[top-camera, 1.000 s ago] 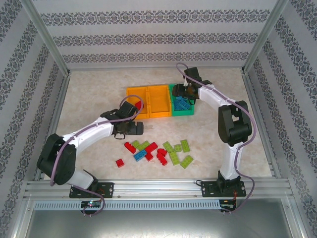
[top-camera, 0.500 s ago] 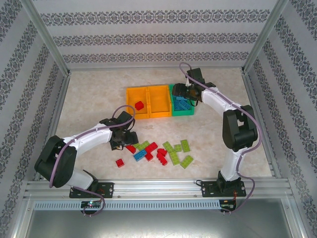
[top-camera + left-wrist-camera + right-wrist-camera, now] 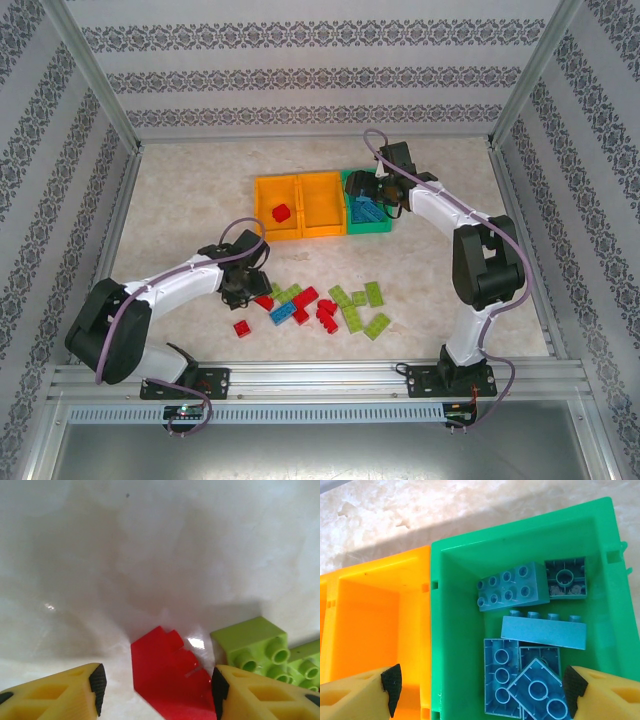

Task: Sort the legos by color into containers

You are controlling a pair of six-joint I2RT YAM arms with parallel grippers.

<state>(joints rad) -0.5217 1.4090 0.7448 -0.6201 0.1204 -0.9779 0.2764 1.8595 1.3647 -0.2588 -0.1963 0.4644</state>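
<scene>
A red brick [image 3: 167,680] lies on the table [image 3: 150,555] in the pile of loose legos [image 3: 325,305]. The left gripper [image 3: 157,689] has come down from the left orange bin [image 3: 268,195], where a second red brick [image 3: 281,212] now sits, and stands open around it. The right gripper [image 3: 482,687] still hangs open over the green bin [image 3: 457,630] of blue bricks [image 3: 542,632].

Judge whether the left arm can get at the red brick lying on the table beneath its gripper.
Probably yes: the left gripper hangs open over the red brick, a finger on either side; a lime green brick crowds one finger.
</scene>
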